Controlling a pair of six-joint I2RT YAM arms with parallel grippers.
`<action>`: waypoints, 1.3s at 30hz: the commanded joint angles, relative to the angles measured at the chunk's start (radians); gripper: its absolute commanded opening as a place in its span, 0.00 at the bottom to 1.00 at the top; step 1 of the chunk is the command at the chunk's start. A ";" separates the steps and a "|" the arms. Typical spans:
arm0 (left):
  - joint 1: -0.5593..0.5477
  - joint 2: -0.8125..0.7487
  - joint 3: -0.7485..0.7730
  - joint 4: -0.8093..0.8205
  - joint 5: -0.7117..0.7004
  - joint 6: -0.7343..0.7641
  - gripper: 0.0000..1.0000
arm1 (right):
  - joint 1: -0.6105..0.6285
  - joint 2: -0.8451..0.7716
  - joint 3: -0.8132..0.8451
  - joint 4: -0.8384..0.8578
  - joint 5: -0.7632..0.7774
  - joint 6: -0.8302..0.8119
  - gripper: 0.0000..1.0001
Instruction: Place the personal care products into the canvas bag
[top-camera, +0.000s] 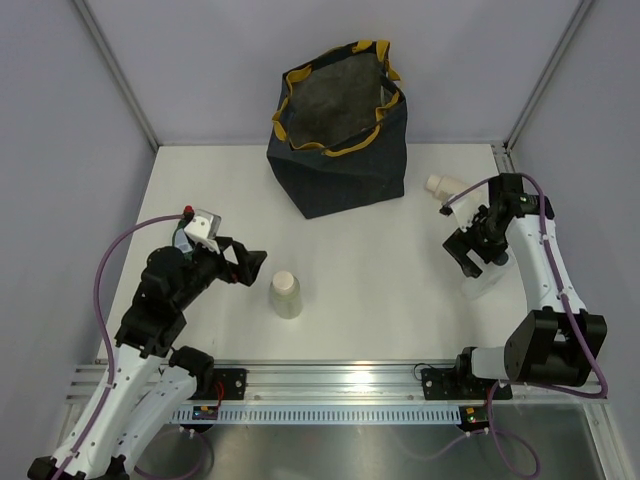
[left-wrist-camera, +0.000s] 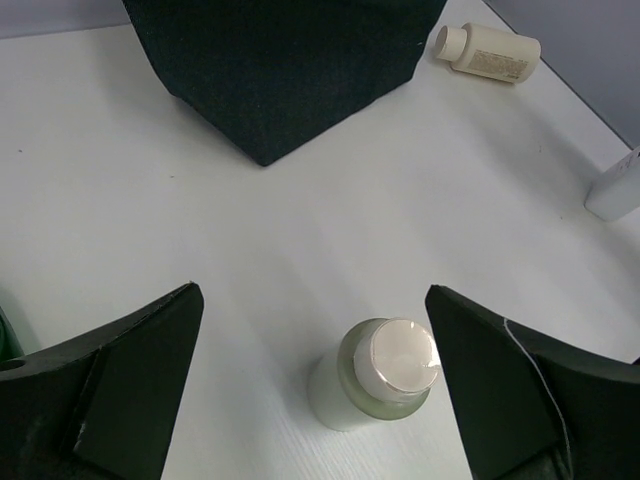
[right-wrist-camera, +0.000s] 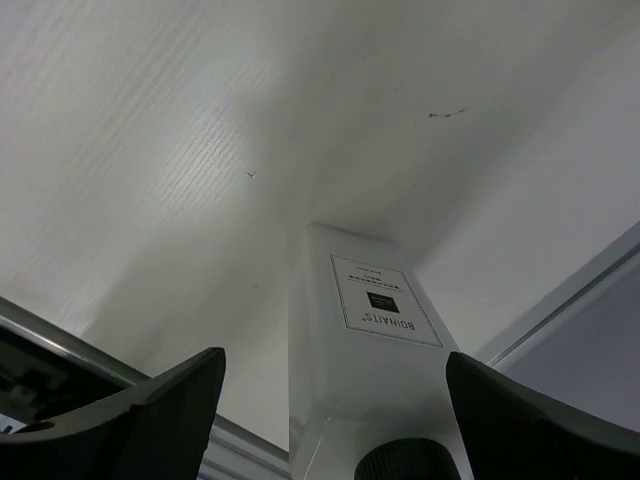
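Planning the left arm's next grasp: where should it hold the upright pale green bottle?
Have the left gripper come in level from the near left and close on the round body of the pale green bottle, below the cap. It stands upright, clear of other things, ahead of its open jaws.

The table (top-camera: 400, 290) is lit brightly and evenly from overhead in the top view, and only soft, short shadows are thrown beside the pale bottle (top-camera: 285, 295) and the canvas bag (top-camera: 340, 180), whose lining is left dim. Glare is seen along the metal rail (top-camera: 340, 377) at the near edge. In the left wrist view a bright highlight is caught on the bottle's cap (left-wrist-camera: 400, 355), while the fingers (left-wrist-camera: 120, 390) of the left gripper (left-wrist-camera: 312, 295) are rendered as dark, slightly soft shapes. The right wrist view is dimmer: a broad grey shadow is spread over the tabletop, the label (right-wrist-camera: 385, 300) of the close white bottle (right-wrist-camera: 340, 400) is readable, and the fingers (right-wrist-camera: 150, 420) of the right gripper (right-wrist-camera: 335, 358) are underexposed.
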 joint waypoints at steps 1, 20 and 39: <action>0.004 -0.008 -0.008 0.027 0.018 0.007 0.99 | 0.000 -0.001 -0.002 -0.117 0.151 -0.810 1.00; 0.004 0.003 -0.022 0.022 0.020 -0.022 0.99 | 0.000 0.047 -0.160 0.117 0.383 -0.873 0.97; 0.004 0.027 -0.021 0.030 0.018 -0.022 0.99 | -0.001 0.214 0.177 -0.171 -0.058 -0.348 0.00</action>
